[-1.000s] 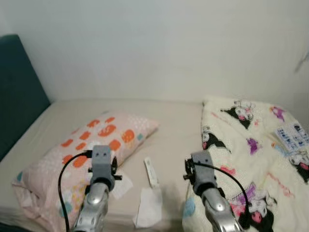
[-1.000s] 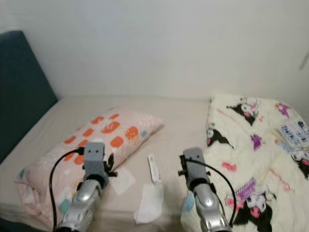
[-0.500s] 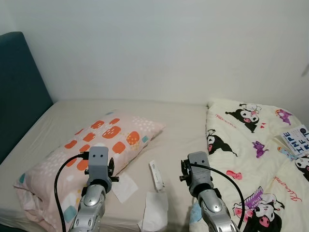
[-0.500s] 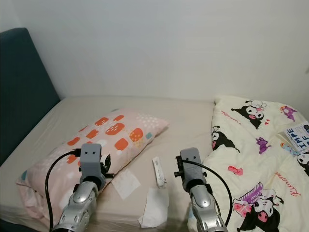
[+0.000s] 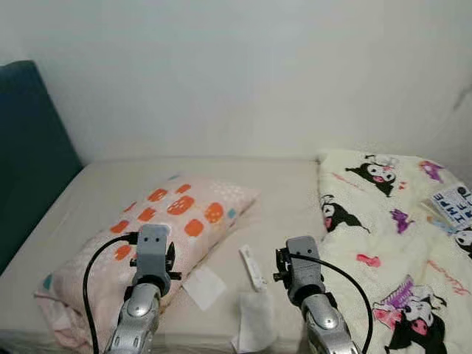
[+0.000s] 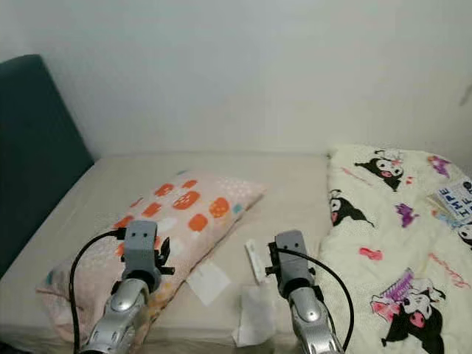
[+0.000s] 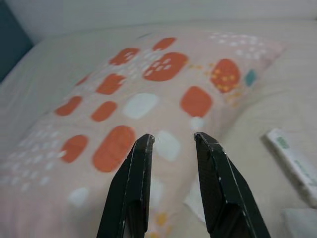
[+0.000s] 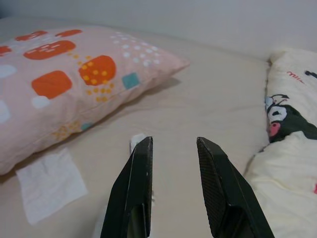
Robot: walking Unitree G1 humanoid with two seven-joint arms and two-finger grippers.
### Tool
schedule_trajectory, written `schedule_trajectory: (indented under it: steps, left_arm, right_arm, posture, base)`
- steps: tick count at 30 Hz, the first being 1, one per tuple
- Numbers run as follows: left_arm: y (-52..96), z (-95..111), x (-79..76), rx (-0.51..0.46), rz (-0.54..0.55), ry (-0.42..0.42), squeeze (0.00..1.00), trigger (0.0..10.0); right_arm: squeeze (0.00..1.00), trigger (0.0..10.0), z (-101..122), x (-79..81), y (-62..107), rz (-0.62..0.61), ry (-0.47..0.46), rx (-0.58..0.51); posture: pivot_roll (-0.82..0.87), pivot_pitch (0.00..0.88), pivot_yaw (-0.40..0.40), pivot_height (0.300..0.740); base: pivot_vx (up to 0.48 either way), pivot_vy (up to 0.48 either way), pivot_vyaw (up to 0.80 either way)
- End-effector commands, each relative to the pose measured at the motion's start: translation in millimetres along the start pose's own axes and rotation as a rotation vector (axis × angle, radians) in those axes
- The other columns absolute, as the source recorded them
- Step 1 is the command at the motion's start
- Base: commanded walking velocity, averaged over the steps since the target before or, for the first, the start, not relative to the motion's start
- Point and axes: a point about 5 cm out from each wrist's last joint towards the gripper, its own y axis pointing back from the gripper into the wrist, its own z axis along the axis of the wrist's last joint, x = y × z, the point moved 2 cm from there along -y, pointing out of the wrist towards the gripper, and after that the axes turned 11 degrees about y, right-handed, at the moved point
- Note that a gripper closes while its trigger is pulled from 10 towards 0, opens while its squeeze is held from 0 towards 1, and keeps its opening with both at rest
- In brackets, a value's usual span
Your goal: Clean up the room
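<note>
Litter on the bed: two pieces of white tissue and one slim white stick-shaped item, all lying on the beige sheet near the front edge of the mattress. The flat tissue [image 5: 204, 286] lies just beside the pillow's lower corner. The crumpled tissue [image 5: 254, 319] sits at the mattress edge, partly hanging over it. The white stick [image 5: 253, 267], a narrow flat piece with small markings too small to read, lies to the right of the flat tissue, one end close to the crumpled one.

Handling judgement: both tissues look thin, limp and very light; they should crush easily and can be pinched anywhere, best at a raised fold or free corner, since a flat sheet gives the fingers little to catch. The stick appears rigid, light and smooth, so likely to slip; a hold across its narrow width near the middle seems soundest.

Left gripper [image 7: 172, 143]: fingers spread, nothing between them, hovering above the pink pillow [image 5: 155, 243] with orange patches. Right gripper [image 8: 173, 145]: fingers likewise apart and empty, held over the sheet just above the stick and crumpled tissue, nearest to both.

Surroundings: a cream blanket [image 5: 391, 243] with cartoon print is bunched on the right side of the bed, with a printed booklet or card [image 5: 453, 205] resting on it. A dark teal headboard [image 5: 29, 155] stands at the left, against a plain white wall.
</note>
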Motion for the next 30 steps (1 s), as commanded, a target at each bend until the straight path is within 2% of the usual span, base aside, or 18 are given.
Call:
schedule_trajectory:
  steps: [1, 6, 7, 10, 21, 30]
  left_arm:
    - [1.5, -1, -0.3, -0.003, -0.006, -0.021, 0.0, 10.0]
    - [2.0, -1, -4.0, -0.003, -0.022, -0.065, 0.0, 10.0]
    - [1.9, -4, -3.5, 0.017, -0.013, -0.035, 0.0, 10.0]
    - [1.5, -7, -2.9, 0.037, -0.008, -0.014, 0.0, 10.0]
    - [-0.3, -8, -7.6, 0.044, -0.01, -0.006, 0.0, 10.0]
    - [0.7, -10, -8.1, 0.053, -0.017, -0.014, 0.0, 10.0]
  right_arm:
    - [0.0, 10.0, 0, -1.6, 0.7, -0.009, -0.007, -0.001]
    - [0.0, 10.0, 0, -1.4, 0.7, -0.01, -0.007, -0.001]
    - [0.0, 10.0, 0, -1.4, 0.7, -0.01, -0.008, 0.0]
    - [0.0, 10.0, -1, -1.5, 0.7, -0.01, -0.01, 0.003]
    - [0.0, 10.0, -5, -2.5, -2.2, 0.008, -0.025, 0.052]
    - [0.0, 10.0, -12, 2.8, 0.1, 0.037, -0.009, 0.099]
  posture:
    - [-0.02, 0.033, 0.005, 0.74]
    - [-0.02, 0.032, 0.005, 0.74]
    - [-0.02, 0.034, 0.006, 0.74]
    - [-0.02, 0.034, 0.006, 0.74]
    - [-0.05, 0.05, -0.024, 0.74]
    - [-0.05, 0.06, 0.0, 0.74]
  base:
    - [0.0, 0.0, 0.0]
    - [0.0, -0.384, 0.0]
    - [0.0, 0.0, 0.0]
    - [0.0, 0.0, 0.0]
    - [0.0, 0.0, 0.0]
    - [0.0, 0.0, 0.0]
